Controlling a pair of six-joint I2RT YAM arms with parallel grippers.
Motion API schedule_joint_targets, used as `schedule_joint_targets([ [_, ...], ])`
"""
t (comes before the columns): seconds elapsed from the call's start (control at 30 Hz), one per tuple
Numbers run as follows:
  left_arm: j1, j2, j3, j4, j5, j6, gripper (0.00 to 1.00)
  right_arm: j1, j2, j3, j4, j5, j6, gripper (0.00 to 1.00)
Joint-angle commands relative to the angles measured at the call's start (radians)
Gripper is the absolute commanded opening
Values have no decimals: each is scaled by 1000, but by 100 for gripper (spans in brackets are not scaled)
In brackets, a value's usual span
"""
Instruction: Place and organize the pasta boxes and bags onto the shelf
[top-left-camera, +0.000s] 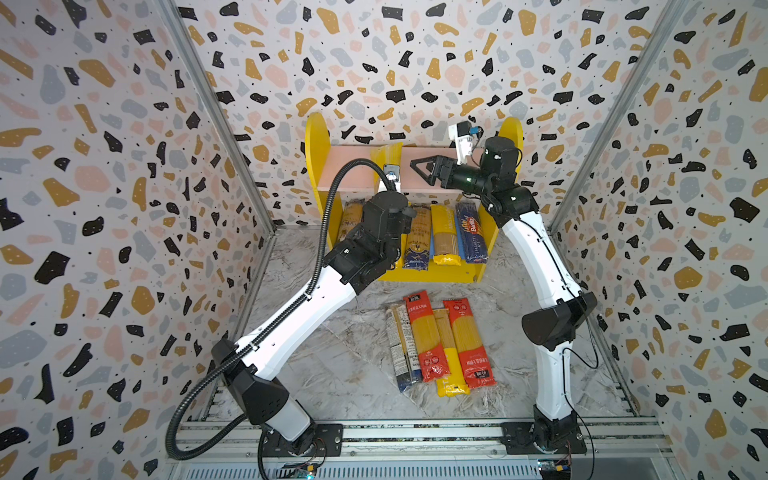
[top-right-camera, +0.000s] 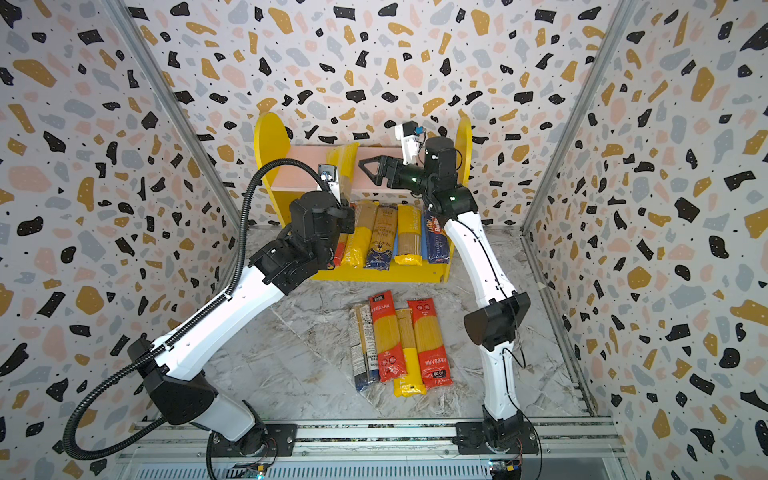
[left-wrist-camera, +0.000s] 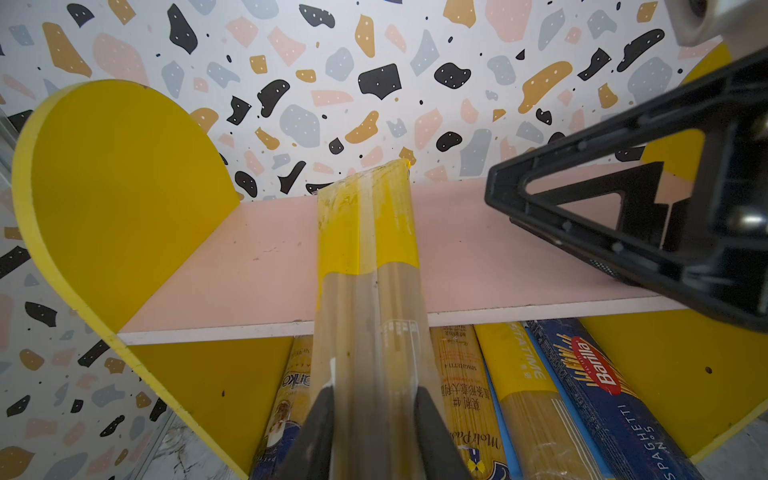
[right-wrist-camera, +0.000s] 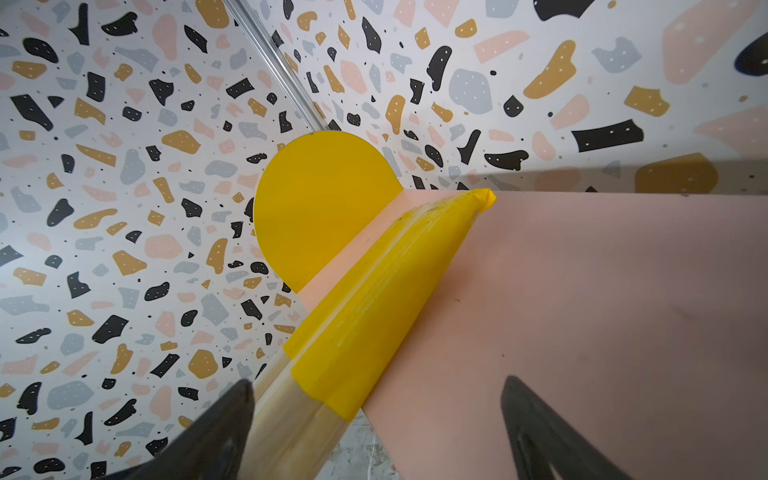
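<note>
My left gripper (left-wrist-camera: 374, 390) is shut on a clear spaghetti bag with a yellow end (left-wrist-camera: 368, 232). The bag slants up over the front edge of the shelf's pink upper board (top-left-camera: 345, 170), its yellow tip (top-left-camera: 386, 160) over the board's middle. My right gripper (top-left-camera: 415, 166) hangs open above the pink board (right-wrist-camera: 582, 311), just right of that bag (right-wrist-camera: 374, 299), with one finger (right-wrist-camera: 232, 415) beside it. On the lower tier lie several packs, among them the dark blue Barilla pack (top-left-camera: 471, 232). Several more pasta bags (top-left-camera: 440, 345) lie side by side on the floor.
The shelf's yellow round-topped side panels (top-left-camera: 318, 141) stand close to the patterned back wall. Patterned side walls close in the marble floor (top-left-camera: 332, 374). Both arm bases sit on a metal rail (top-left-camera: 415, 432) at the front edge.
</note>
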Motion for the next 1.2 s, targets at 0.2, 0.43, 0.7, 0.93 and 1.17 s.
schedule_joint_targets([
  [0.2,72,-55,21,211,-16,16,0,59,-189,-142,-124,127,-166,93],
  [0.43,154,-65,23,186,8,39,0,175,-343,-301,-168,266,-279,93],
  [0.7,285,-78,4,166,101,32,0,222,-585,-625,-87,332,-274,95],
  [0.93,350,-83,-36,182,164,48,0,235,-722,-805,-81,388,-264,95],
  [1.17,374,-99,-59,205,147,65,0,236,-763,-862,-81,404,-248,96],
])
